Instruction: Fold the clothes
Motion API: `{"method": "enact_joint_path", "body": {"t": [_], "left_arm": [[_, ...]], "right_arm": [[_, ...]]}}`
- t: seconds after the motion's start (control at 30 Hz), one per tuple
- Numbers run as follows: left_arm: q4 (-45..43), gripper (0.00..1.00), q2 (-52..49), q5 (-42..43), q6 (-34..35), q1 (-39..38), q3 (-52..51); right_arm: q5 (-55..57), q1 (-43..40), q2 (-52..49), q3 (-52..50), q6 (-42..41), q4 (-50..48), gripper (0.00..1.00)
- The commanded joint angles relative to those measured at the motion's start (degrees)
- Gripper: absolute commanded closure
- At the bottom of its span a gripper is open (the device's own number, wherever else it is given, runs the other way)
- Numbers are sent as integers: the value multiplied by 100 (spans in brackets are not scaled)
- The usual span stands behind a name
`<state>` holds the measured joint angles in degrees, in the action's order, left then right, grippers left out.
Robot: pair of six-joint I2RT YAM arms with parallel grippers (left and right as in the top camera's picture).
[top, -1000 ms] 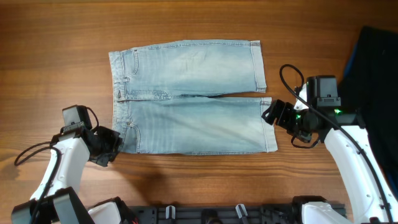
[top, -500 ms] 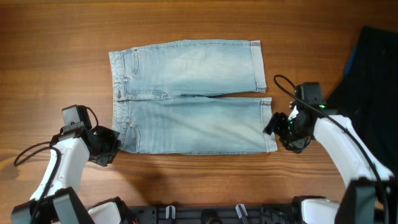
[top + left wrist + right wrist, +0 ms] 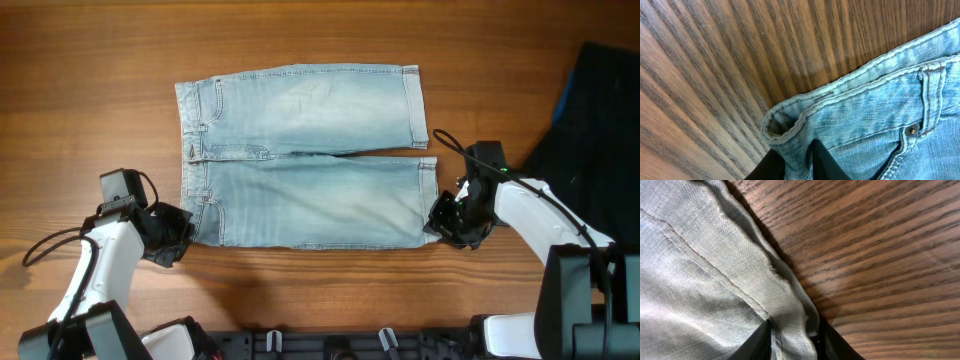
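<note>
Overhead view: denim shorts (image 3: 305,155) are being kept flat on the table (image 3: 100,60), waistband toward the left arm, legs toward the right. The near waistband corner (image 3: 785,122) is being pinched by the left gripper (image 3: 178,235). The near leg hem (image 3: 785,305) is being clamped by the right gripper (image 3: 443,222), with cloth filling the gap in both wrist views. Step judged: corners are being grasped for the first fold, nothing folded yet. Next move is probably calling for both corners being lifted together and carried level across to the far edge.
</note>
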<state>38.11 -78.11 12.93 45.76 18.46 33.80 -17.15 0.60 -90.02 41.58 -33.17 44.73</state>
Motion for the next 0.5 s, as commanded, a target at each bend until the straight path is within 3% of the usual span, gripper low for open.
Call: {"method": "enact_joint_path", "body": {"t": [0.0,0.1,0.37,0.4,0.47], "left_arm": [[-17,81,0,7,-31,24,-24],[-17,81,0,7,-33,24,-24],[-20,80,0,4,-52,24,-24],[-20,80,0,7,-52,24,-24],[-20,80,0,7,-52,24,-24]], "right_arm": [[-175,7,-131,-120,9,-37,80],[50,7,-127,-120,24,-33,83],[177,-105,-127,-166,144,291,75],[109,-111,-127,-186,146,299,76],[-94,-111,-127,-199,168,315,87]]}}
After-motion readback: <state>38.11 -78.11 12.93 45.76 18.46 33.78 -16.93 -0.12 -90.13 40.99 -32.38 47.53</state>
